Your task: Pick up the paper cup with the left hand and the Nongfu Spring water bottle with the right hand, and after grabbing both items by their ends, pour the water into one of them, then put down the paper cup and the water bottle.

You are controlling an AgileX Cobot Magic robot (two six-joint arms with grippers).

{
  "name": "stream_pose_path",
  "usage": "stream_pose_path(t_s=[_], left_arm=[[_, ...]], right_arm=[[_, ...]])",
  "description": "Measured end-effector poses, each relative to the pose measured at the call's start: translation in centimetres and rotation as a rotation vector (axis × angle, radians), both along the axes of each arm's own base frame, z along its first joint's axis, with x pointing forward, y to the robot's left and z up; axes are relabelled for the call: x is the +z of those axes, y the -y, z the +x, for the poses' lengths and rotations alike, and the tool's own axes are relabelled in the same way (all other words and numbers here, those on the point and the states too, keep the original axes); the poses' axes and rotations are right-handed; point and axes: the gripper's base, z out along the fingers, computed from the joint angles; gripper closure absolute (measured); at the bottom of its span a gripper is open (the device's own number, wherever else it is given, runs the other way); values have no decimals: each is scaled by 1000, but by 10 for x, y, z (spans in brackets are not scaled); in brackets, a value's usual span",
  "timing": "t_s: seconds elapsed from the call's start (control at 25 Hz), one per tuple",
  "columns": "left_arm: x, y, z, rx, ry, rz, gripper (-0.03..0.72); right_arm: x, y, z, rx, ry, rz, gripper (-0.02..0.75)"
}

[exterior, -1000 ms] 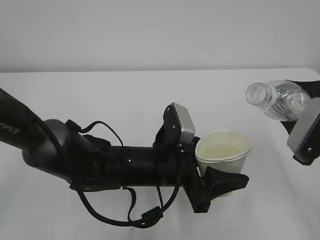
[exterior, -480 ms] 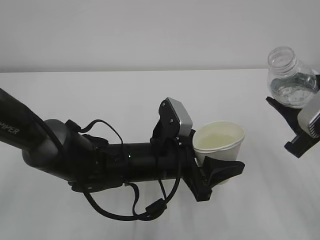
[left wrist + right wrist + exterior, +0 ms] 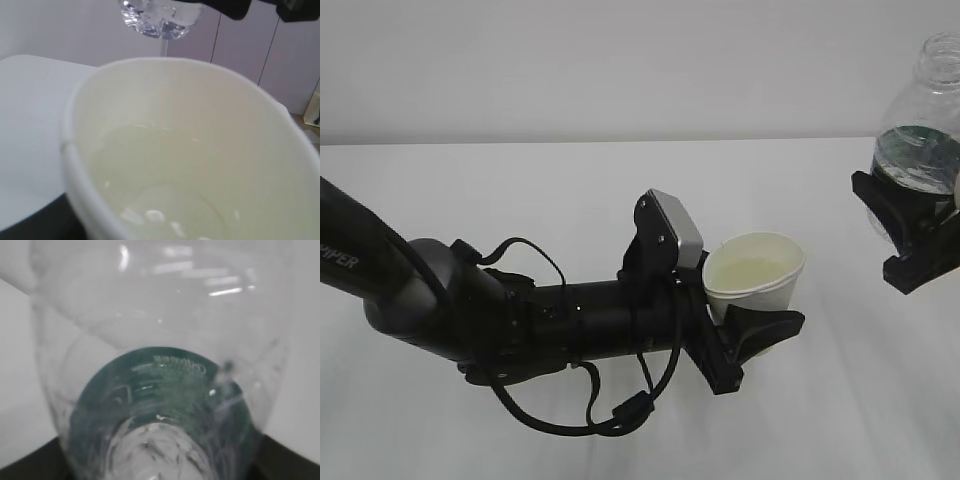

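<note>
The white paper cup (image 3: pixel 756 272) hangs above the table in the middle, tilted slightly. My left gripper (image 3: pixel 752 318) is shut on its lower body. In the left wrist view the cup (image 3: pixel 200 125) fills the frame, with clear water (image 3: pixel 160 195) pooled in its cream bottom. The clear, capless water bottle (image 3: pixel 926 110) stands upright at the far right edge. My right gripper (image 3: pixel 910 228) is shut on its lower end. Its ribbed base (image 3: pixel 160 17) shows above the cup rim. In the right wrist view the bottle (image 3: pixel 165 330) fills the frame, with the green label (image 3: pixel 165 385) seen through the plastic.
The white table (image 3: pixel 570 200) stretches under both arms, with a plain pale wall (image 3: pixel 620 60) behind it. My left arm's black forearm and loose cables (image 3: pixel 560 400) lie low across the table's left half.
The bottle has swung from tilted, mouth toward the cup, to upright, rising and moving right. The cup and left gripper have shifted slightly left.
</note>
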Motion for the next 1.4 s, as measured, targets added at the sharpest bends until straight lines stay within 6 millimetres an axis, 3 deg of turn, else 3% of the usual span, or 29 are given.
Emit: stream_pose_path(t_s=[0.44,0.8,1.4], left_arm=[[0,0,1,8,62,10,250],[1,-1,3,26,64,6,250],[2,-4,10,81,48,-7,251]], right_arm=[[0,1,0,-25,-81,214,313],[1,12,5,-152,-96,379,313],[-51,23,16,-308,-216,475,313]])
